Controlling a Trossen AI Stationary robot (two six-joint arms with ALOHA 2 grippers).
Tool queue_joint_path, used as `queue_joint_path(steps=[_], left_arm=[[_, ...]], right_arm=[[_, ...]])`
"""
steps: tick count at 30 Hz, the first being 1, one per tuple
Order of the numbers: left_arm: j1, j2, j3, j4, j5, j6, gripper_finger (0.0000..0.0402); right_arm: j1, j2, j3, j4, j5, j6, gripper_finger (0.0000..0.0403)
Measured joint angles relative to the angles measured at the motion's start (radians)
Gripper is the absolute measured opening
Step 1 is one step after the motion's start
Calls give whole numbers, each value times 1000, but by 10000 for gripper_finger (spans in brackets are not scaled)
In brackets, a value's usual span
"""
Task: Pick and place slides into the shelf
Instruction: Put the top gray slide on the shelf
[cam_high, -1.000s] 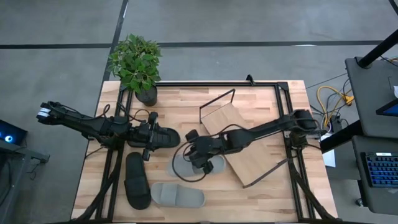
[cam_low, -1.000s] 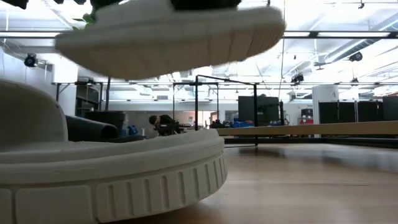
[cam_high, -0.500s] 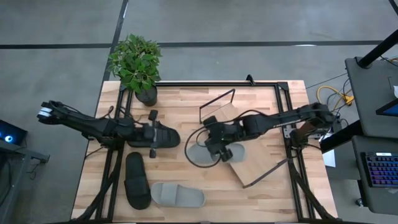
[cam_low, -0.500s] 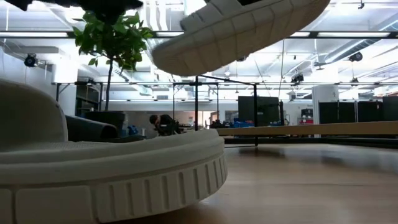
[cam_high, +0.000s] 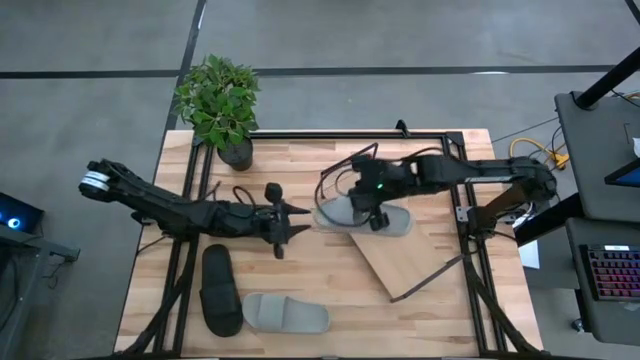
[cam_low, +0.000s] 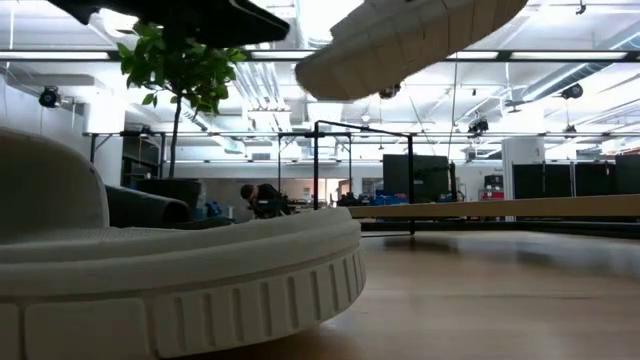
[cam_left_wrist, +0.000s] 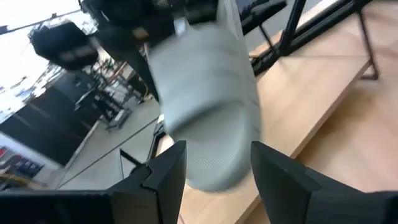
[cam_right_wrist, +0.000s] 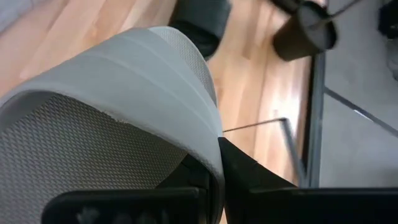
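My right gripper (cam_high: 375, 205) is shut on a light grey slide (cam_high: 345, 212) and holds it in the air over the left corner of the shelf (cam_high: 405, 255), a slanted plywood board in a black rod frame. From the low view the slide's ribbed sole (cam_low: 410, 40) shows from below. My left gripper (cam_high: 300, 213) points level toward the table's right, open, its fingers (cam_left_wrist: 168, 174) just short of that slide's left end. A black slide (cam_high: 222, 290) and a second grey slide (cam_high: 285, 315) lie flat near the front left. Another black slide (cam_right_wrist: 199, 18) lies near the plant pot. My right gripper has the grey slide's wide strap at its side edge (cam_right_wrist: 208, 143), one finger under the strap and one finger (cam_right_wrist: 249, 180) outside it. It comes slanting down from the table's right. The slide is lifted clear above the shelf board, one end tilted up.
A potted plant (cam_high: 222, 100) stands at the far left corner. Black frame rails (cam_high: 455, 150) run along the table's far and side edges. A dark cable loop (cam_high: 335, 180) hangs by the right gripper. Bare tabletop lies at the front right (cam_high: 440, 310).
My right gripper has risen and gone toward the far right, carrying the grey slide from beside the shelf's near left edge to above its left corner. My left gripper has gone toward the table's right, sunk a little and rolled, nearing the lifted slide.
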Motion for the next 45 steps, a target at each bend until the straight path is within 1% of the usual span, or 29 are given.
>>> queue_joint_path(steps=[3,7,12,15,21,26,29,36,39,41,45], left_arm=[[-4,42,20,6,-37,66,164],[-17,89,57,17,-122,98,164],[-32,113,86,18,-156,99,164],[-44,115,89,23,-159,130,164],[-70,128,88,86,-161,189,164],[-77,148,88,123,-159,218,164],[-78,161,88,172,-159,218,164],[-79,165,87,175,-157,218,164],[-79,167,87,191,-156,218,164],[-79,167,87,200,-136,217,164],[-79,166,87,202,-118,217,160]], right_arm=[[-8,-45,-6,7,-45,2,9],[-6,-77,-7,10,-130,23,9],[-6,-87,-10,2,-133,29,9],[-9,-86,-10,2,-132,28,9],[-9,-80,-10,10,-133,20,9],[-9,-73,-10,46,-132,12,9],[-9,-69,-10,61,-154,12,9],[-9,-67,-10,59,-163,12,9],[-9,-67,-10,66,-196,14,9],[-9,-67,-10,80,-217,13,9],[-8,-67,-10,106,-219,13,9]])
